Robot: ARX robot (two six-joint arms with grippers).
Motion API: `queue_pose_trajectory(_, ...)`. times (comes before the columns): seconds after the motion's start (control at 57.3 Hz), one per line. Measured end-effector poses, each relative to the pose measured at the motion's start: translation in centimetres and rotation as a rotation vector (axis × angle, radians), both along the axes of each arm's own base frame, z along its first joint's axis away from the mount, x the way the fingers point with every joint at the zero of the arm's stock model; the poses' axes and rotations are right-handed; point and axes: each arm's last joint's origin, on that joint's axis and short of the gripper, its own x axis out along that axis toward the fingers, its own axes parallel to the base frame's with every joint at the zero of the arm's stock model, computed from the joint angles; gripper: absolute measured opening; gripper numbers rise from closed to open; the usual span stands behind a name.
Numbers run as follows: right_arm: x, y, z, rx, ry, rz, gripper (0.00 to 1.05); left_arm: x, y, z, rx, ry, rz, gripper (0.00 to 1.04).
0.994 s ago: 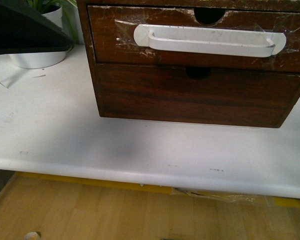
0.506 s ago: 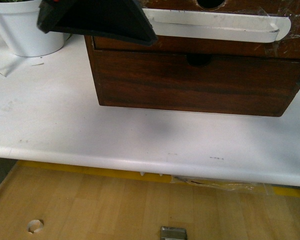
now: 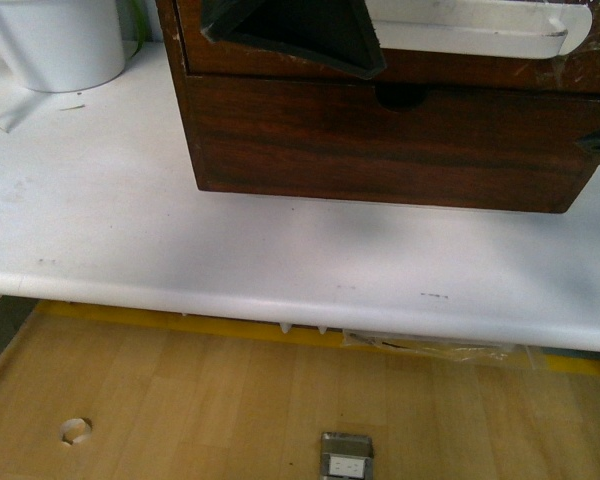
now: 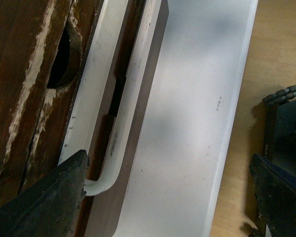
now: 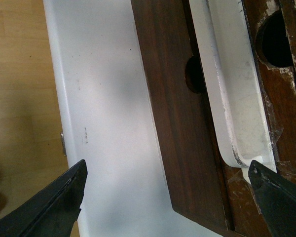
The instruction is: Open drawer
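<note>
- At the far left of the front view, a white pot is seen standing on a white desk, well apart from the woodwork.
- A dark brown wooden cabinet is set on the desk, filling the upper middle and right of the front view.
- The left end effector is held with its black fingers spread wide, and nothing is gripped. In the front view one finger is seen across the left part of the top drawer front. In the left wrist view that finger lies just beside the bent end of the handle; whether they touch cannot be told.
- The drawer is the upper one in the cabinet. Its front is seen about level with the front below it.
- A long white bar handle is fixed across the drawer front under clear tape, with a half-round notch in the chipped edge above it.
- A plain lower drawer front is seen beneath, without a handle.
- The right end effector is also spread wide and empty. One finger is seen near the handle's right end, the other over the desk edge.
- A wooden floor is seen below the desk.
</note>
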Motion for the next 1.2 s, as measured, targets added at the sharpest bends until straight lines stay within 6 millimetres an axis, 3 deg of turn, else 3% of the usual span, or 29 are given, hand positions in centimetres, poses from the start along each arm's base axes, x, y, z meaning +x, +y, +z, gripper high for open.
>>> queue_pose_trajectory(0.523, 1.1, 0.0, -0.2, 0.012, -0.007, -0.021, 0.96, 0.7, -1.6, -1.3, 0.023, 0.038, -0.036, 0.99)
queue_pose_trajectory(1.203, 2.6, 2.0, -2.2, 0.005, 0.025, -0.018, 0.96, 0.4, -2.2, -1.8, 0.027, 0.057, -0.085, 0.99)
